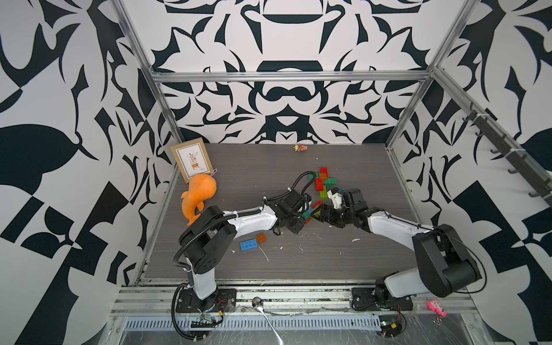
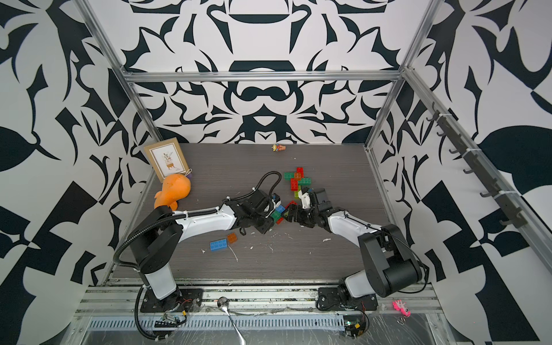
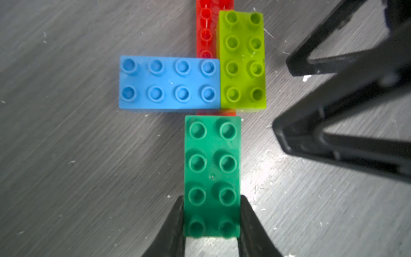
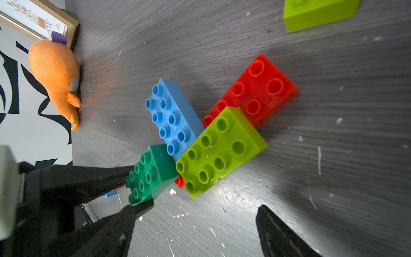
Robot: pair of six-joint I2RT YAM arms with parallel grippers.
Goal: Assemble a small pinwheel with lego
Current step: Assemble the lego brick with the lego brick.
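Top views both take in the whole cell, yet the arms bury the work. The left gripper [image 1: 307, 217] and right gripper [image 1: 319, 212] meet over the pinwheel [image 2: 279, 209], and only slivers of brick show between the black links. Neither tool's state can be read there.

Beyond the pinwheel lies a second heap of lego [image 1: 324, 180], partly overlapped by the arms. On its robot-base side a loose blue brick [image 1: 249, 245] sits just beside a small orange brick [image 1: 261, 237].

The table [image 1: 328, 263] is dark grey wood-grain flecked with white crumbs. The walls [image 1: 286, 113] carry a bold black-and-white pattern inside an aluminium frame [image 1: 286, 77].

Left wrist view: the left gripper pinches the pinwheel's dark green brick [image 3: 212, 173] by its long sides. That brick's far end butts the blue brick [image 3: 169, 82] and lime brick [image 3: 242, 60]. A red brick [image 3: 205, 29] beneath them is mostly covered and cut off at the picture's edge. Beside the pinwheel the right gripper's fingers stand spread, holding nothing, blurred.

Right wrist view: both of that gripper's fingertips show. A further lime brick [image 4: 318, 13] is cropped, and an orange plush [image 4: 55, 73] lies well apart from the pinwheel, by the wall.
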